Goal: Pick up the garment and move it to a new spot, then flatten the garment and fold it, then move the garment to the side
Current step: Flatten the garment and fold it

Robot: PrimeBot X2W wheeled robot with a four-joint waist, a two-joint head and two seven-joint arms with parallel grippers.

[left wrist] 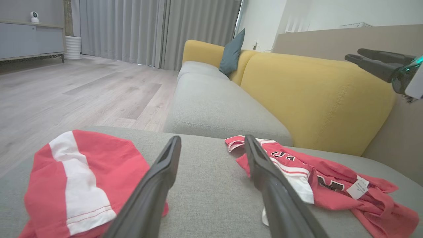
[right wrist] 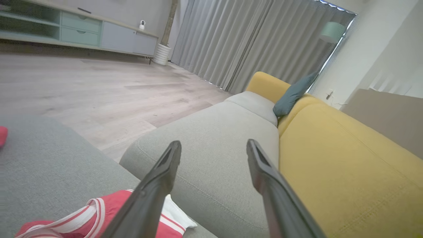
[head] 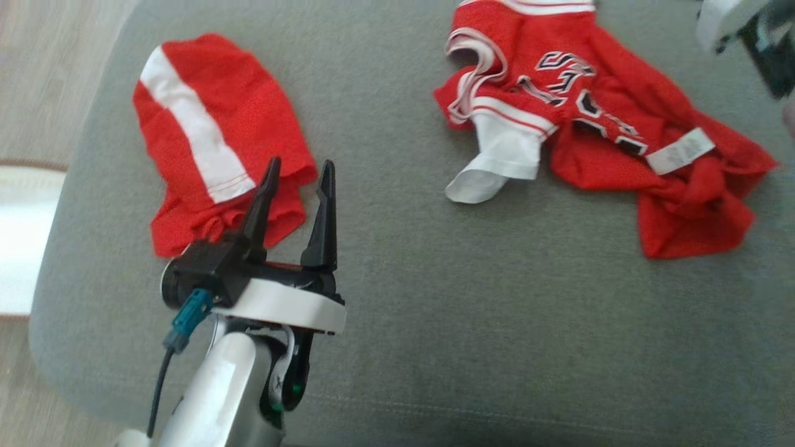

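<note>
Head view: red jersey (head: 621,105) lies crumpled, far right on the grey cushion (head: 435,279). Red shorts (head: 211,124) left, beside my left gripper (head: 300,162), spread apart, empty. My right gripper (right wrist: 213,142) also apart, empty, over the jersey's edge.

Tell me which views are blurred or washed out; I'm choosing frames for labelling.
Head view: the right arm, top right, is smeared by motion, the jersey sharp, a white patch at the left edge blown out. Left wrist view: sharp, evenly lit. Right wrist view: softer toward the corners.
</note>
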